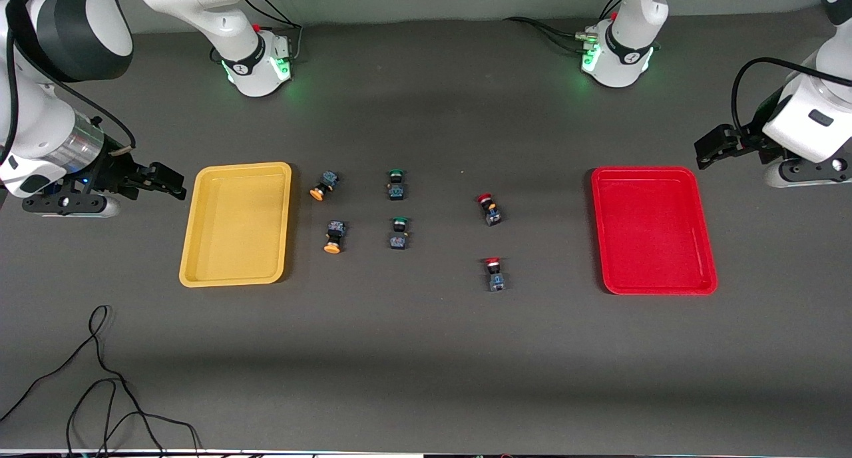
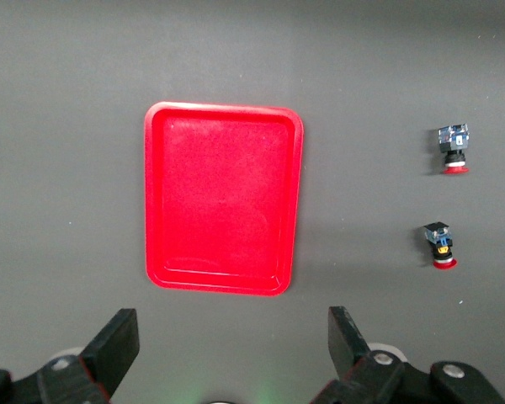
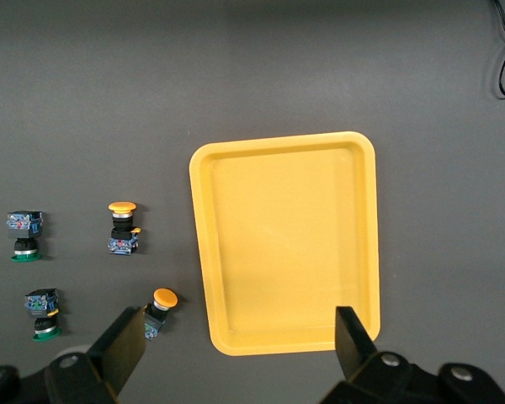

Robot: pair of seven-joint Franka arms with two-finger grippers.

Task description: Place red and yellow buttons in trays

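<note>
Right gripper point(image 1: 174, 182) spread wide, empty, hovers off yellow tray point(image 1: 200, 258) at its 9 o'clock, at right arm's end. Left gripper point(image 1: 704, 150) likewise parted, empty, over table at 2 o'clock of red tray point(image 1: 707, 271). Both parked outboard, likely to keep the workspace clear.

Both trays empty. Yellow buttons point(image 1: 333, 235) lie just at yellow tray's 3 o'clock, red buttons point(image 1: 493, 272) at red tray's 9 o'clock, farther off. Green buttons point(image 1: 397, 233) between — not wanted. Nothing sorted yet.

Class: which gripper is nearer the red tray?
Left. The left gripper, open, hangs beside the red tray; the right gripper, open, is at the other end beside the yellow tray.
</note>
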